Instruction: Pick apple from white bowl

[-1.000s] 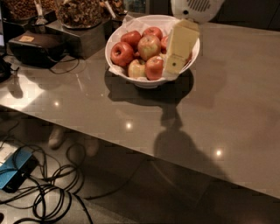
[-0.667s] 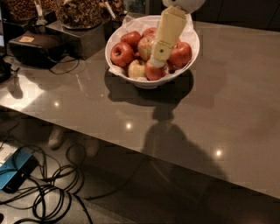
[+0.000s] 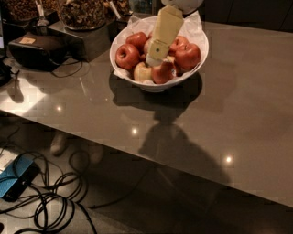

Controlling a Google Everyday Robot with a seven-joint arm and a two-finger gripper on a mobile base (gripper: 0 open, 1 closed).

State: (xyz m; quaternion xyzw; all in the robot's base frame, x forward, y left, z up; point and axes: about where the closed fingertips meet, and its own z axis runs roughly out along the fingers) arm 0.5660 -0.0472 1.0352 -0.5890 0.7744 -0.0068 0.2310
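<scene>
Grey-brown and glossy, the surface (image 3: pixel 238 100) fills most of the camera view, with its near edge running diagonally from the left side down to the lower right. The bowl (image 3: pixel 120 64) stands near the far edge, just right of centre, and is lined with crinkled paper (image 3: pixel 194 25) that rises above its rim. The bowl holds a pile of apples. Deep red apples (image 3: pixel 127 55) lie at its left and right sides, and a small yellow apple (image 3: pixel 143 72) lies at the front. The apple (image 3: pixel 146 47), with mixed red and pale skin, sits in the middle of the pile and is mostly covered by the hand. The hand (image 3: pixel 154 57) is a long cream-coloured part that enters from the top edge of the view. It slants down and to the left over the bowl, with its tip above the apples at the middle of the pile. Whether the hand is apart, together or clamped on the apple cannot be told. A black box (image 3: pixel 36 50) rests near the left edge of the surface. Containers (image 3: pixel 84 13) of brown snacks stand at the far left corner. Below the near edge, dark cables (image 3: pixel 50 201) and a blue box (image 3: pixel 16 176) lie on the floor.
</scene>
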